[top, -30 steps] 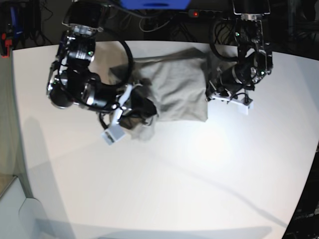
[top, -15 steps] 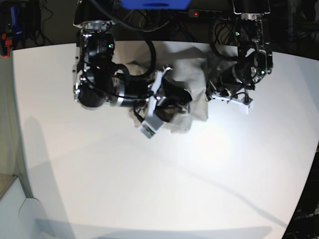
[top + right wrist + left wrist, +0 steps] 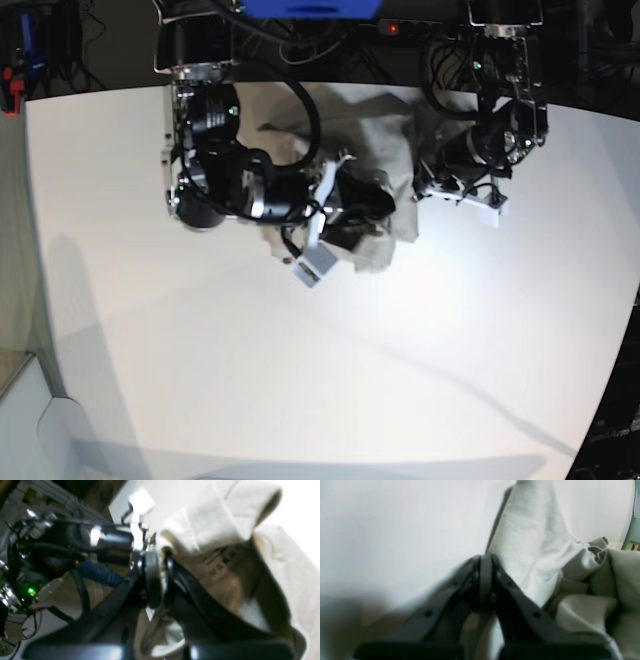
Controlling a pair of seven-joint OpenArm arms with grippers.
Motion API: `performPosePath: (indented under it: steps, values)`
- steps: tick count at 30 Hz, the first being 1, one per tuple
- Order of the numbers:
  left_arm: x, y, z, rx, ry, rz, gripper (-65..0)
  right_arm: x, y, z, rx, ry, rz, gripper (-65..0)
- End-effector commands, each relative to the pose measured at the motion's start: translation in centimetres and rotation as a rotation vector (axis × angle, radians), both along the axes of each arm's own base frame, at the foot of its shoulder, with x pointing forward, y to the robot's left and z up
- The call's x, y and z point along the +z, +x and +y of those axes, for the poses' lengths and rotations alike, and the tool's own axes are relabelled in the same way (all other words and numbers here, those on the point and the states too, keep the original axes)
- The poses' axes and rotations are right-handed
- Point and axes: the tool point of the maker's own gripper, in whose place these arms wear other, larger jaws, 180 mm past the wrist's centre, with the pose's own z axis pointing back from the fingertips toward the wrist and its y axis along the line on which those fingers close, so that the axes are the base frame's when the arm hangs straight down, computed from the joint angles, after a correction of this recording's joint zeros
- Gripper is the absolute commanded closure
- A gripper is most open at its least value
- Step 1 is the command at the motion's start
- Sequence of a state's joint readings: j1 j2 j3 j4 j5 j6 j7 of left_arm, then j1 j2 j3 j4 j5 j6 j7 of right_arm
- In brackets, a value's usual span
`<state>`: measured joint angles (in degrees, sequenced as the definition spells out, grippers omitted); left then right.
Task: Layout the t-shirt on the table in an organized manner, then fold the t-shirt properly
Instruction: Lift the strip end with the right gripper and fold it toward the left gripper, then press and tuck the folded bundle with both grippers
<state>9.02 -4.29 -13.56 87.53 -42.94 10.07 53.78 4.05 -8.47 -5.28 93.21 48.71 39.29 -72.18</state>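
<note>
A: Where's the t-shirt (image 3: 385,140)?
B: Bunched at 12 o'clock on the table (image 3: 330,360).
A: And the 2 pincers?
B: Right gripper (image 3: 160,580) is clamped on a fold of it; left gripper (image 3: 483,580) sits pressed together at its 3 o'clock edge.

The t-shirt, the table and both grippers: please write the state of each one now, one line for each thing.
t-shirt: bunched and partly folded over itself, not flat; a lifted part hangs from the right gripper.
table: white top, carries the t-shirt near its far edge.
right gripper: fingers shut on a fold of the t-shirt.
left gripper: fingers shut, beside the t-shirt's edge; whether cloth is pinched cannot be told.
</note>
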Motion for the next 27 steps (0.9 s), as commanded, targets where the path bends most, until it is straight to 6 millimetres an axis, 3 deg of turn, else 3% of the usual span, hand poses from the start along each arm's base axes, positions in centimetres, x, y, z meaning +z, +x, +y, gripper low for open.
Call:
performPosePath:
  steps: [1, 11, 16, 19, 22, 27]
  values:
    - [-0.5, -0.9, 0.4, -0.001, 0.014, 0.041, -0.1, 1.9, 0.6, 0.6, 0.001, 0.059, -0.049, -3.1]
    - [4.8, 1.1, 2.9, 0.060, 0.055, -0.121, -0.1, 2.8, 1.3, 0.7, -0.024, 0.096, -0.074, -3.8]
    - [5.9, 1.3, 5.2, 0.118, 0.080, -0.148, -0.1, 3.4, 1.6, 1.1, -0.008, 0.096, -0.096, -4.4]
    - [5.5, 0.2, 7.1, 0.165, 0.101, -0.130, -0.1, 3.5, 1.6, 1.3, 0.002, 0.093, -0.100, -10.3]
    - [5.5, -0.5, 9.3, 0.223, 0.121, -0.123, -0.1, 3.6, 1.7, 1.3, 0.000, 0.095, -0.103, -21.0]
    - [5.5, -1.3, 11.3, 0.274, 0.142, -0.115, -0.1, 4.1, 1.6, 1.4, 0.003, 0.121, -0.103, -34.4]
